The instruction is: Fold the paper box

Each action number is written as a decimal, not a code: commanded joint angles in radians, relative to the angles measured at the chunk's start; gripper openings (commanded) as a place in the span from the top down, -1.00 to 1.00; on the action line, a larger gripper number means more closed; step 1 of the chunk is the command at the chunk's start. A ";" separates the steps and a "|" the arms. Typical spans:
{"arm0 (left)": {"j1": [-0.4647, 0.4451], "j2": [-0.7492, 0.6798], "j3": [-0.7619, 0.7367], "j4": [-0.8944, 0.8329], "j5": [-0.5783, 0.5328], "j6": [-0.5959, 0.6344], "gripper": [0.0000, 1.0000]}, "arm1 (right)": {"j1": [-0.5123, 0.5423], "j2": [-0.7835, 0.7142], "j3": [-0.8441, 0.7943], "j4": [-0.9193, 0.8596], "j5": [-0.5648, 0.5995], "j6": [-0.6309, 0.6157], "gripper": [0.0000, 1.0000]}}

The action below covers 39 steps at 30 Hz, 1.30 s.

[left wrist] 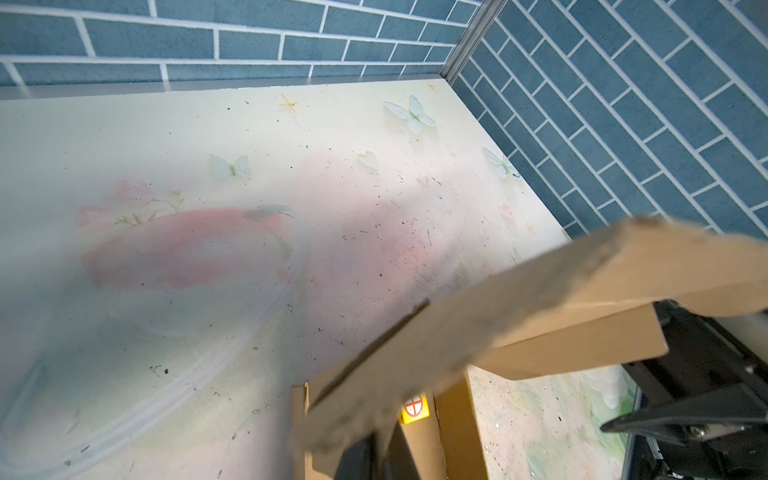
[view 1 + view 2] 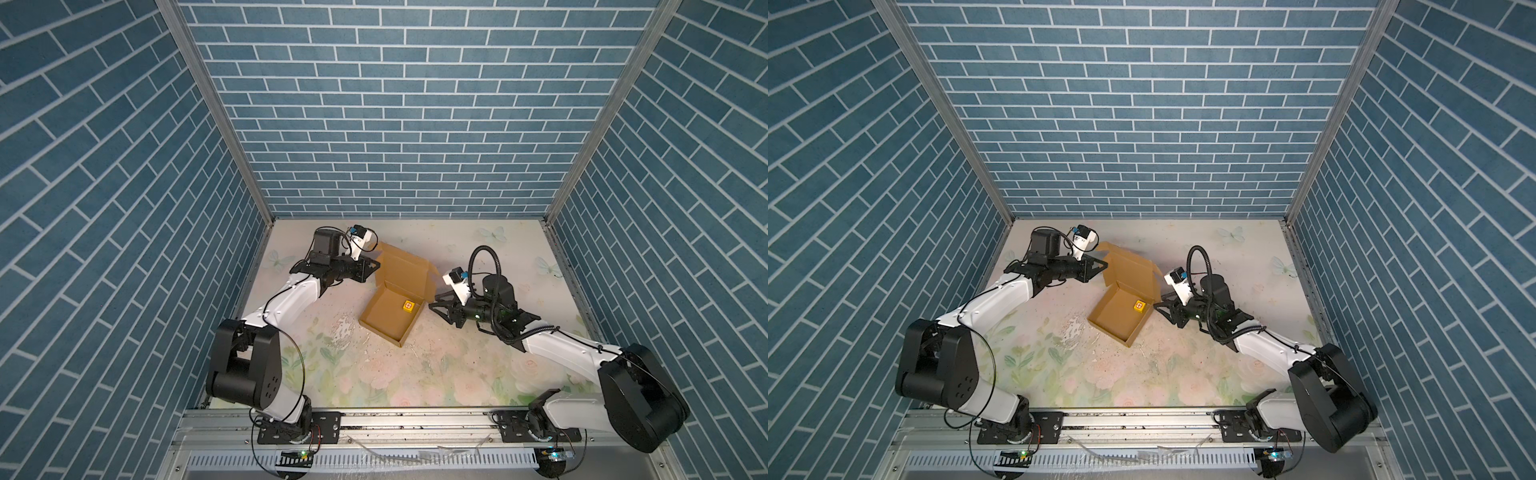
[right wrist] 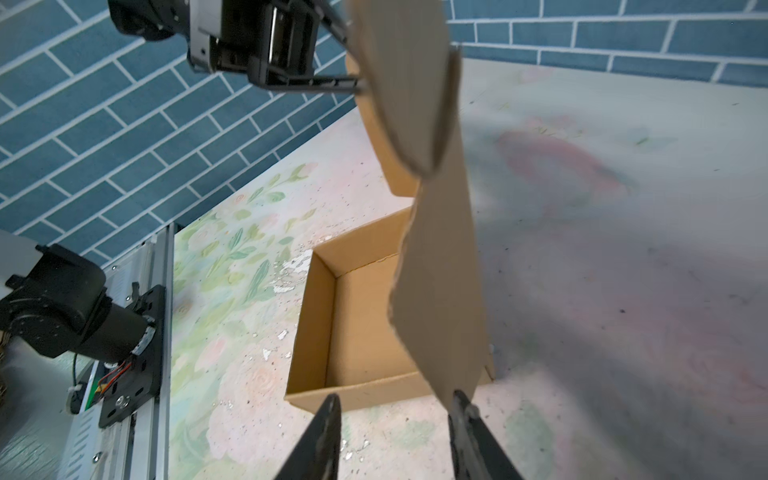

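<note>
The paper box (image 2: 386,322) is brown cardboard and lies near the table's middle in both top views. Its tray walls stand up and its lid (image 2: 402,266) is raised at the back. A small yellow cube (image 2: 408,306) with a red crossed circle sits inside the tray (image 2: 1119,320). My left gripper (image 2: 374,264) is shut on the lid's left side flap (image 1: 519,307), which blurs across the left wrist view. My right gripper (image 2: 434,302) stands open at the tray's right side. In the right wrist view one of its fingers (image 3: 462,411) touches the hanging tip of the lid's right flap (image 3: 440,270).
Blue brick-pattern walls close in the back and both sides. An aluminium rail (image 2: 395,419) with the arm bases runs along the front. A chipped white patch (image 2: 345,328) marks the floral table top left of the tray.
</note>
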 commanded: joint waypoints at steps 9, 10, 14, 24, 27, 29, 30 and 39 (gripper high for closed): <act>-0.006 0.013 -0.009 0.018 0.004 0.008 0.82 | -0.157 -0.056 0.006 -0.073 -0.072 -0.096 0.15; -0.008 0.013 -0.010 0.020 0.003 0.008 0.82 | -0.165 -0.038 0.016 -0.080 -0.070 -0.106 0.17; -0.010 0.014 -0.010 0.021 -0.001 0.010 0.83 | -0.195 0.010 0.030 -0.061 -0.086 -0.115 0.28; -0.012 0.016 -0.019 0.027 -0.005 0.012 0.82 | -0.247 0.151 0.109 -0.011 -0.088 -0.094 0.80; -0.012 0.014 -0.020 0.029 -0.007 0.012 0.82 | -0.245 0.218 0.135 0.081 -0.110 -0.040 0.86; -0.012 0.013 -0.021 0.029 -0.008 0.015 0.83 | -0.240 0.248 0.144 0.129 -0.114 -0.018 0.87; -0.012 0.012 -0.019 0.028 -0.008 0.014 0.82 | -0.235 0.261 0.151 0.147 -0.119 -0.009 0.87; -0.023 0.020 -0.022 0.046 -0.013 0.005 0.83 | -0.130 0.272 0.171 0.147 -0.178 0.006 0.87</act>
